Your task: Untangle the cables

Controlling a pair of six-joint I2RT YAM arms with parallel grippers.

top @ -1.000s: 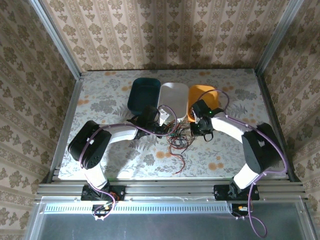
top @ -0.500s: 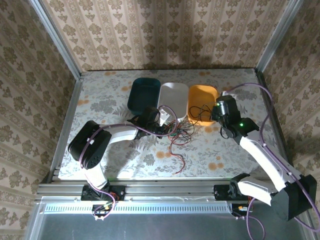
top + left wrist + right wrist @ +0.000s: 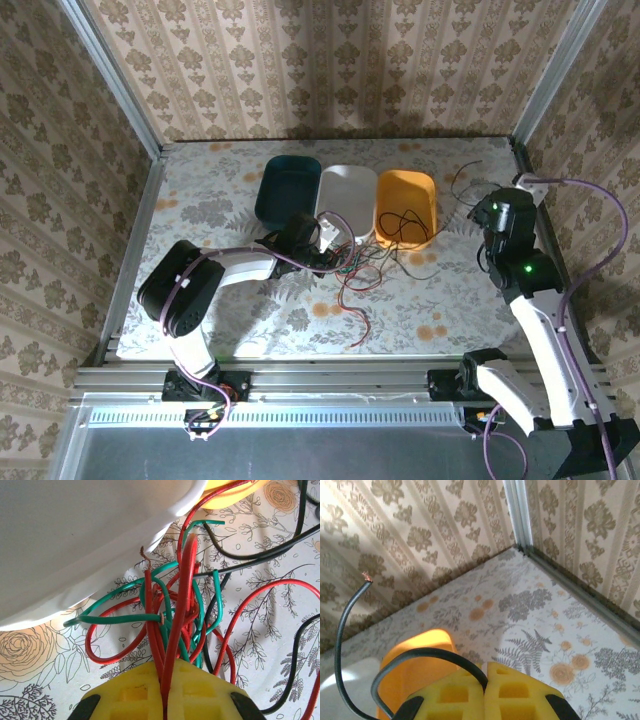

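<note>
The cables form a red, green and black tangle on the table in front of the white bin. My left gripper lies low at the tangle's left side. In the left wrist view it is shut on red strands of the tangle. My right gripper hangs raised at the right, beyond the orange bin. Its yellow pads are shut on a black cable, whose bare tip curls up free. That black cable runs back over the orange bin to the tangle.
A dark teal bin stands left of the white and orange ones at the back. One red strand trails toward the near edge. A metal frame post and papered walls close the back right corner.
My right arm has swung right and up from the tangle to the table's right side, drawing the black cable out across the orange bin. The left gripper has stayed put.
</note>
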